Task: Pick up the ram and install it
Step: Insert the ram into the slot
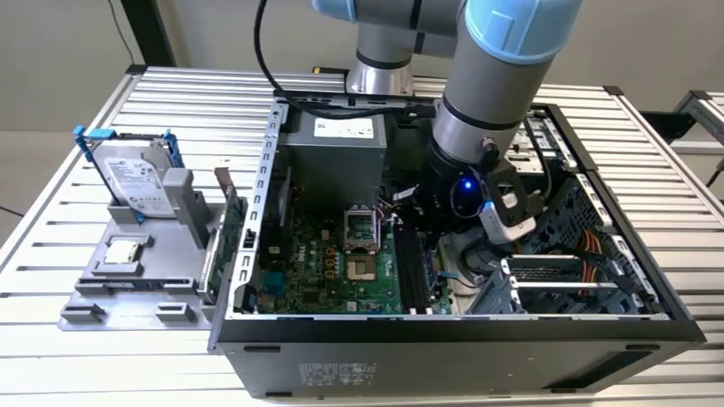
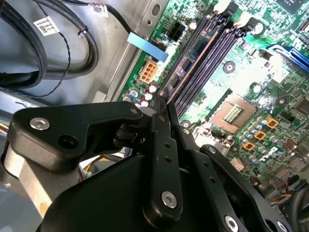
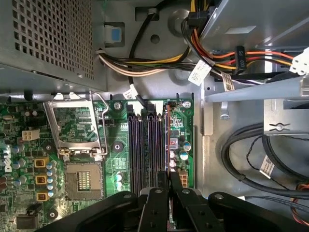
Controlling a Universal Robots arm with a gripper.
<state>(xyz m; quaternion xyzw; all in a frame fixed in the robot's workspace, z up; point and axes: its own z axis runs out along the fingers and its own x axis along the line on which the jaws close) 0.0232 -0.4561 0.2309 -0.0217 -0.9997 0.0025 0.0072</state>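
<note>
RAM over its slot
My gripper (image 2: 161, 113) pinches the ram (image 2: 189, 65) edge-on above the memory slots (image 3: 147, 145); I judge slight misalignment could jam it.

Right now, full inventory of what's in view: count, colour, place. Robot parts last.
PC case: 1, black and grey, open on the slatted table.
Motherboard: 1, green, on the case floor.
CPU socket: 1, silver, empty, beside the memory slots.
Memory slots: row of long black slots on the motherboard.
Ram: 1, thin blue stick, in line with a slot, its middle between the gripper's fingers.
Hard drive: 1, silver, upright in a blue bracket at the exterior view's left.
Parts stand: 1, grey, under the drive.
Green card: 1, upright outside the case wall.
Arm: 1, grey and light blue, reaching into the case.
Gripper: 1, black, shut on the ram.
</note>
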